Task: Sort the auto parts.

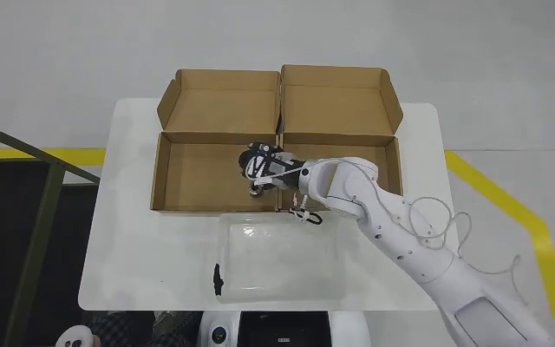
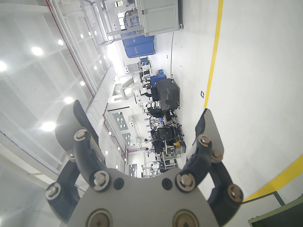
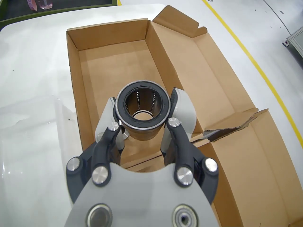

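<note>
Cardboard box (image 3: 106,31) lies beneath the right claw (image 3: 143,100) clamping a bearing (image 3: 144,132), clear tray (image 1: 286,260) nearby.

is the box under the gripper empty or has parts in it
Not empty: a shiny metal part on the otherwise bare cardboard floor in the box, though the held bearing hides part.

This hall is bright and evenly lit from round ceiling lamps (image 2: 37,51), which flare into white halos in the left wrist view. The white table (image 3: 30,76) gives back a soft sheen. Inside the cardboard box (image 3: 113,72) the walls cast only faint, soft-edged shadows. Straight lines like the yellow floor stripe (image 2: 214,48) bow toward the wrist views' edges.
</note>
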Robot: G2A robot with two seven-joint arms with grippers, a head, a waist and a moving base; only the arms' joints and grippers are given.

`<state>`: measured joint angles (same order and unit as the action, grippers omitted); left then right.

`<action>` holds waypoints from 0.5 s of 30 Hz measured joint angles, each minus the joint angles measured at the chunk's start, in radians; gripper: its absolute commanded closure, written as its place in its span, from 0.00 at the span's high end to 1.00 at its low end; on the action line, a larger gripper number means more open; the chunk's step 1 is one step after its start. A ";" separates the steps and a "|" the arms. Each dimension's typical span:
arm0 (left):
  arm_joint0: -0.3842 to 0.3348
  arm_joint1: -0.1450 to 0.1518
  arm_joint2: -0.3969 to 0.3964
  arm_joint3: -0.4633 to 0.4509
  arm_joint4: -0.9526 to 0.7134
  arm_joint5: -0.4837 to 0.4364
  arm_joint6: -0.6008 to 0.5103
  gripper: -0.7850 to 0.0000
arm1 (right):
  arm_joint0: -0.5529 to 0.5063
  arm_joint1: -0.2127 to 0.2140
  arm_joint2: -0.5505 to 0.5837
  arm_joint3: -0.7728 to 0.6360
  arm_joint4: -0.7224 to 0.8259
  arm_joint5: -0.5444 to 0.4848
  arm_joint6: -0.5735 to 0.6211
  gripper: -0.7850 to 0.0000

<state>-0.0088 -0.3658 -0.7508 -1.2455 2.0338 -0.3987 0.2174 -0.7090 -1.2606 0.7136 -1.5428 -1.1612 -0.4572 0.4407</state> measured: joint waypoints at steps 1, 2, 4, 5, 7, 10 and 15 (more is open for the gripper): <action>0.000 0.000 0.000 0.000 0.000 0.000 0.000 1.00 | 0.012 -0.008 -0.012 0.016 -0.001 0.008 0.000 0.00; 0.000 0.000 0.000 0.000 0.000 0.000 0.000 1.00 | 0.020 -0.013 -0.020 0.027 -0.002 0.015 0.001 0.00; 0.000 0.000 0.000 0.000 0.000 0.000 0.000 1.00 | 0.038 -0.027 -0.040 0.053 -0.006 0.031 0.002 0.00; 0.000 0.000 0.000 0.000 0.000 0.000 0.000 1.00 | 0.045 -0.033 -0.048 0.064 -0.006 0.037 0.001 0.00; 0.000 0.000 0.000 0.000 0.000 0.000 0.000 1.00 | 0.061 -0.045 -0.064 0.090 -0.008 0.049 0.000 0.00; 0.000 0.000 0.000 0.000 0.000 0.000 0.000 1.00 | 0.082 -0.062 -0.083 0.128 -0.015 0.069 0.004 0.00; 0.000 0.000 0.000 0.000 0.000 0.000 0.000 1.00 | 0.108 -0.088 -0.108 0.192 -0.023 0.087 0.010 0.00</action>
<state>-0.0088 -0.3658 -0.7508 -1.2455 2.0338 -0.3987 0.2174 -0.6011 -1.3487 0.6053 -1.3513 -1.1843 -0.3700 0.4503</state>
